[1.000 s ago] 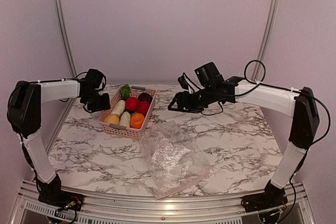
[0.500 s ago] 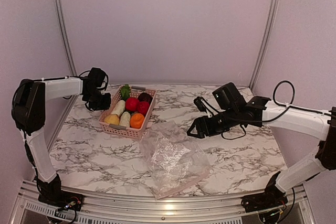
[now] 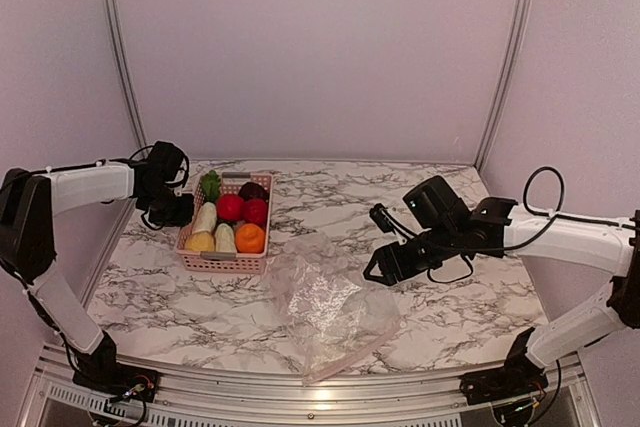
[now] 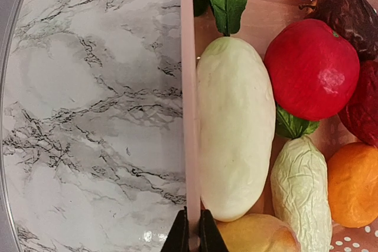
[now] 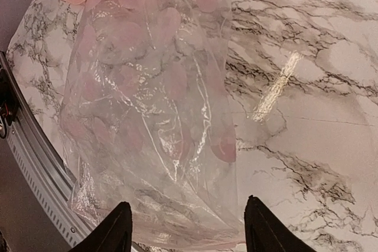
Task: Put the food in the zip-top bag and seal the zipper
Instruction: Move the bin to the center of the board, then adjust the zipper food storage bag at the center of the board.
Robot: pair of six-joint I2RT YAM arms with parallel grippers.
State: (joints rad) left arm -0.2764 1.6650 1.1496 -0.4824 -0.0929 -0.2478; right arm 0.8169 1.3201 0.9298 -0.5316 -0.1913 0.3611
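Two-arm view at the bag-preparation step. The left gripper (image 4: pixel 190 223) is pinched narrow on the side wall of the pink basket (image 4: pixel 188 116), one fingertip on each side of the rim. Just ahead of it, inside the wall, lie a white radish (image 4: pixel 233 128), a second, wrinkled radish (image 4: pixel 301 196) and a yellow fruit (image 4: pixel 257 234). Farther to its right sit a red round piece (image 4: pixel 311 69), an orange (image 4: pixel 354 184) and a dark brown piece (image 4: pixel 348 13). The right gripper (image 5: pixel 186 205) hangs with its jaws wide and holds nothing. The zip-top bag (image 5: pixel 153 104) lies flat and empty on the marble table (image 5: pixel 307 116), directly below and ahead of it. The zipper cannot be picked out in the crinkled film, so find the mouth edge before you commit. Judged from this pose, your step is to secure the bag. Lower the right gripper squarely onto one edge, close on the upper layer only, and lift gently, because thin film is likely to slip or bunch. With the left, move the basket level and low so nothing rolls out.
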